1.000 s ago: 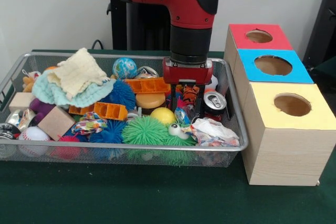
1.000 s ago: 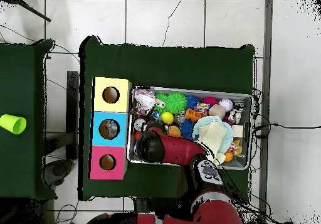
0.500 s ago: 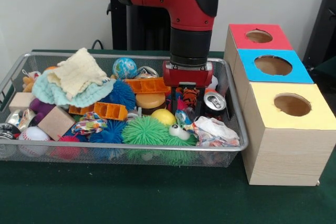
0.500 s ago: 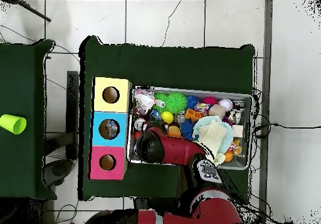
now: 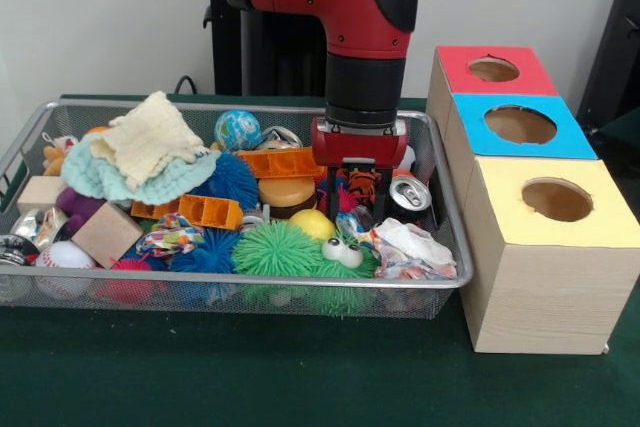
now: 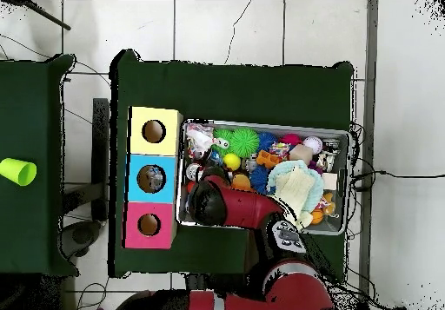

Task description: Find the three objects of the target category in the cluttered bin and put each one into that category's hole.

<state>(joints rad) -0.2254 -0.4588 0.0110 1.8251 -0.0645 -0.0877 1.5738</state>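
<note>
The wire-mesh bin (image 5: 250,282) is full of toys and scraps; it also shows in the overhead view (image 6: 261,123). My gripper (image 5: 358,209) reaches down into the bin's right part, and its fingers (image 5: 332,192) stand apart on either side of an orange-and-black striped toy (image 5: 362,182). It looks open. A silver drink can (image 5: 410,192) lies just right of it. The hole (image 5: 520,124) in the blue-topped box is to the right of the bin and also shows in the overhead view (image 6: 150,178). In the overhead view my arm (image 6: 228,204) hides the gripper.
The red-topped box (image 5: 520,82) and yellow-topped box (image 5: 600,232) flank the blue one. A green spiky ball (image 5: 277,247), a yellow ball (image 5: 312,222), a crumpled wrapper (image 5: 410,247), folded cloths (image 5: 148,137) and a wooden block (image 5: 105,234) crowd the bin.
My gripper has barely moved among the toys. The rest of the bin looks the same.
</note>
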